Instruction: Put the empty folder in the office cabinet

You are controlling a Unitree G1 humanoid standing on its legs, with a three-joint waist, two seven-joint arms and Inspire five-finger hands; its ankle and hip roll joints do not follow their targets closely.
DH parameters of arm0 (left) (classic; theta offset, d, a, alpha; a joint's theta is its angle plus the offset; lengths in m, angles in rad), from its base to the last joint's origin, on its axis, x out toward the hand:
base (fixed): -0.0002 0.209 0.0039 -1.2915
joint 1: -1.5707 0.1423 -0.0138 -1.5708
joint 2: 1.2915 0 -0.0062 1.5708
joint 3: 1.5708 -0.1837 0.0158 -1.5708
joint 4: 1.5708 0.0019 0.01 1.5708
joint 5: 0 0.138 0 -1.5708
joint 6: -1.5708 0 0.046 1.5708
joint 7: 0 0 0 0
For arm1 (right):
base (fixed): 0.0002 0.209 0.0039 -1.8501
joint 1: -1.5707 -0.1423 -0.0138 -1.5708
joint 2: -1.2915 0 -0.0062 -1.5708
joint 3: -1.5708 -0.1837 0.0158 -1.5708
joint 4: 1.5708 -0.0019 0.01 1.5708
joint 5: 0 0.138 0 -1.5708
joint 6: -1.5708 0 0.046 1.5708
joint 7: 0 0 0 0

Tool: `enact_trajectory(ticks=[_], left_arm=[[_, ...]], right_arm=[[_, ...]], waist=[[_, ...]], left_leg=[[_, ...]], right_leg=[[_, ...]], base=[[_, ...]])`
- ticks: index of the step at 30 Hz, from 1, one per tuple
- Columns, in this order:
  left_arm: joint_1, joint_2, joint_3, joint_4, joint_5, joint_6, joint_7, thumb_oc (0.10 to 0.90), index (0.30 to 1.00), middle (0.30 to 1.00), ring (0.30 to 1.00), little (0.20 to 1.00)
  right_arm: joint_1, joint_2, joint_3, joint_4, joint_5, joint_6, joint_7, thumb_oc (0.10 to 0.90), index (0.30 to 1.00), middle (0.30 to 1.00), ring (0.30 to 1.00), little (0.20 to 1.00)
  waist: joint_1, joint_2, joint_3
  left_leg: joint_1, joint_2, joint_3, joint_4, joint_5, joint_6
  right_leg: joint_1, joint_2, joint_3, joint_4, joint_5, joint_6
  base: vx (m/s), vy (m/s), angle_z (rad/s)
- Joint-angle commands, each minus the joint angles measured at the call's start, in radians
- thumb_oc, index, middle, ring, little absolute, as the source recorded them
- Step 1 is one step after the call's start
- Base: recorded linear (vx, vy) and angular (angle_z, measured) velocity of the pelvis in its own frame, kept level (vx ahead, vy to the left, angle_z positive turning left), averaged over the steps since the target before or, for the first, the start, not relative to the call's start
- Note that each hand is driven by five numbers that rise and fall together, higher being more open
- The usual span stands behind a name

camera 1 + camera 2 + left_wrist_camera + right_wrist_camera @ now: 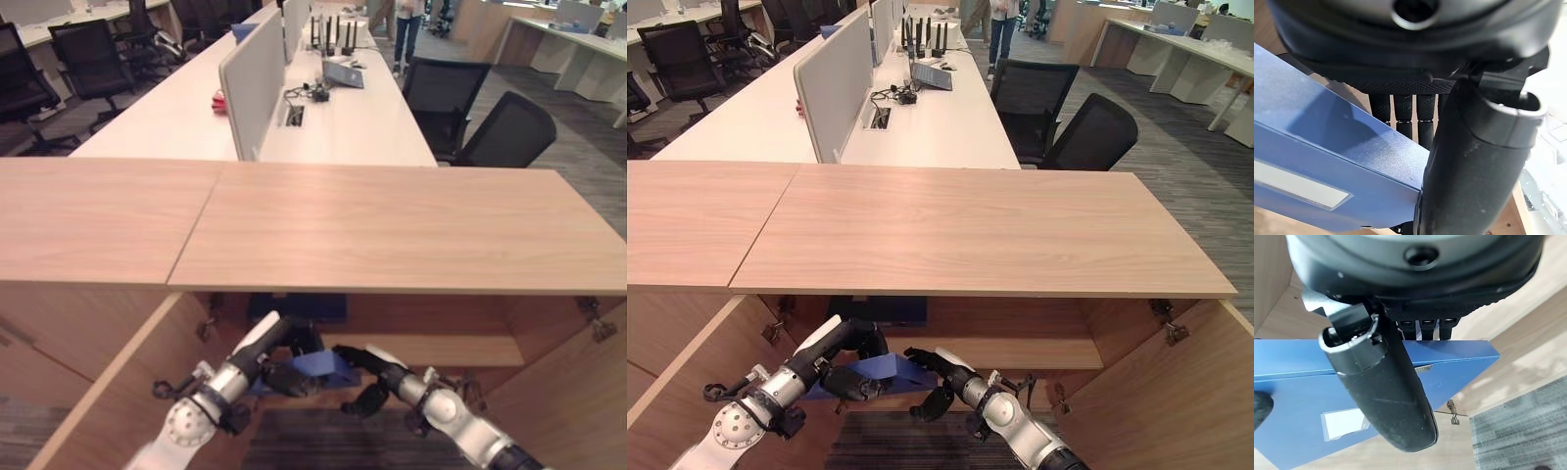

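The blue folder (319,363) with a white label (1344,423) hangs in the opening of the wooden office cabinet (392,230), below the top board and level with the inner shelf (431,350). My left hand (282,378) grips its left end, thumb (1474,161) across the front face and fingers behind. My right hand (368,361) is wide open at the right end, not yet gripping it. Both cabinet doors stand open.
The left door (113,397) and right door (578,392) swing out on either side of my arms. Beyond the cabinet runs a long white desk (362,122) with a grey divider (253,83), black chairs (505,132) and a person (408,29) far back.
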Motion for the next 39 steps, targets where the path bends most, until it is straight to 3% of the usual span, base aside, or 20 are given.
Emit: enact_trajectory(ticks=[1,7,9,10,11,16,21,30,31,32,36,39], left_arm=[[-0.158,-0.037,-0.034,-0.212,-0.314,-0.150,-0.010,0.400,0.300,0.300,0.300,0.300],[-0.215,-0.043,-0.116,-0.240,-0.511,-0.131,-0.018,0.400,0.300,0.300,0.300,0.300],[-0.224,-0.044,-0.122,-0.244,-0.530,-0.131,-0.016,0.400,0.300,0.300,0.300,0.300],[-0.234,-0.048,-0.129,-0.253,-0.557,-0.128,-0.018,0.400,0.300,0.300,0.300,0.300],[-0.247,-0.059,-0.140,-0.258,-0.602,-0.125,-0.023,0.400,0.300,0.300,0.300,0.300],[-0.284,-0.100,-0.201,-0.254,-0.762,-0.104,-0.061,0.400,0.300,0.300,0.300,0.300],[-0.300,-0.097,-0.205,-0.256,-0.769,-0.117,-0.060,0.400,0.300,0.300,0.300,0.300],[-0.270,-0.056,-0.170,-0.249,-0.744,-0.123,-0.091,0.400,0.300,0.300,0.300,0.300],[-0.252,-0.046,-0.153,-0.247,-0.730,-0.128,-0.086,0.449,0.373,0.373,0.373,0.373],[-0.230,-0.038,-0.131,-0.241,-0.712,-0.134,-0.080,0.800,0.900,0.900,0.900,0.900],[-0.093,-0.002,-0.013,-0.194,-0.563,-0.136,-0.045,0.800,0.900,0.900,0.900,0.900],[0.003,0.046,0.045,-0.127,-0.481,-0.112,-0.084,0.800,0.900,0.900,0.900,0.900]], right_arm=[[-0.142,0.032,0.041,-0.063,-0.022,-0.099,-0.046,0.800,0.900,0.900,0.900,0.900],[-0.203,0.091,0.088,0.030,-0.057,-0.099,-0.094,0.800,0.900,0.900,0.900,0.900],[-0.211,0.097,0.097,0.037,-0.064,-0.101,-0.098,0.580,0.571,0.571,0.571,0.571],[-0.216,0.101,0.107,0.041,-0.072,-0.099,-0.101,0.518,0.476,0.476,0.476,0.476],[-0.214,0.109,0.117,0.052,-0.080,-0.102,-0.107,0.400,0.300,0.300,0.300,0.300],[-0.220,0.131,0.140,0.093,-0.108,-0.110,-0.122,0.400,0.300,0.300,0.300,0.300],[-0.234,0.137,0.153,0.110,-0.106,-0.115,-0.121,0.400,0.300,0.300,0.300,0.300],[-0.174,0.124,0.167,0.108,0.100,-0.114,0.004,0.400,0.300,0.300,0.300,0.300],[-0.167,0.110,0.159,0.101,0.098,-0.115,0.003,0.400,0.300,0.300,0.300,0.300],[-0.160,0.094,0.150,0.095,0.087,-0.117,0.001,0.400,0.300,0.300,0.300,0.300],[-0.109,-0.002,0.065,0.075,-0.004,-0.110,-0.027,0.400,0.300,0.300,0.300,0.300],[-0.043,-0.086,-0.072,0.071,-0.003,-0.094,-0.053,0.400,0.300,0.300,0.300,0.300]], waist=[[-0.008,-0.039,-0.031],[-0.009,-0.035,-0.031],[-0.009,-0.036,-0.030],[-0.010,-0.037,-0.030],[-0.011,-0.037,-0.031],[-0.019,-0.037,-0.030],[-0.018,-0.039,-0.029],[-0.012,-0.045,-0.032],[-0.011,-0.046,-0.033],[-0.009,-0.046,-0.033],[-0.004,-0.046,-0.036],[-0.006,-0.044,-0.036]], left_leg=[[0.013,-0.047,-0.010,0.160,-0.220,0.035],[0.019,-0.046,-0.006,0.152,-0.218,0.037],[0.019,-0.046,-0.006,0.152,-0.219,0.037],[0.020,-0.045,-0.004,0.152,-0.219,0.037],[0.022,-0.044,-0.004,0.151,-0.219,0.037],[0.026,-0.044,0.000,0.147,-0.217,0.037],[0.027,-0.045,0.000,0.145,-0.215,0.037],[0.030,-0.044,-0.002,0.143,-0.214,0.033],[0.030,-0.043,-0.002,0.142,-0.214,0.032],[0.030,-0.044,-0.002,0.143,-0.214,0.032],[0.028,-0.043,-0.007,0.146,-0.216,0.031],[0.025,-0.043,-0.007,0.146,-0.213,0.031]], right_leg=[[-0.011,0.015,-0.039,0.008,-0.011,0.015],[-0.008,0.016,-0.031,0.007,-0.011,0.014],[-0.007,0.017,-0.030,0.007,-0.011,0.014],[-0.007,0.017,-0.029,0.007,-0.011,0.014],[-0.005,0.017,-0.029,0.007,-0.012,0.014],[-0.002,0.018,-0.023,0.007,-0.012,0.013],[0.000,0.020,-0.020,0.007,-0.013,0.012],[0.001,0.017,-0.024,0.007,-0.012,0.012],[0.001,0.017,-0.025,0.007,-0.012,0.012],[0.002,0.016,-0.027,0.007,-0.011,0.012],[0.002,0.016,-0.034,0.007,-0.012,0.013],[-0.001,0.015,-0.039,0.007,-0.009,0.015]], base=[[0.00,0.000,0.00],[0.00,0.000,0.00],[0.00,0.000,0.00],[0.00,0.000,0.00],[0.00,0.000,0.00],[0.00,0.000,0.00],[0.00,0.000,0.00],[0.00,0.000,0.00],[0.00,0.000,0.00],[0.00,0.000,0.00],[0.00,0.000,0.00],[0.00,0.003,0.06]])
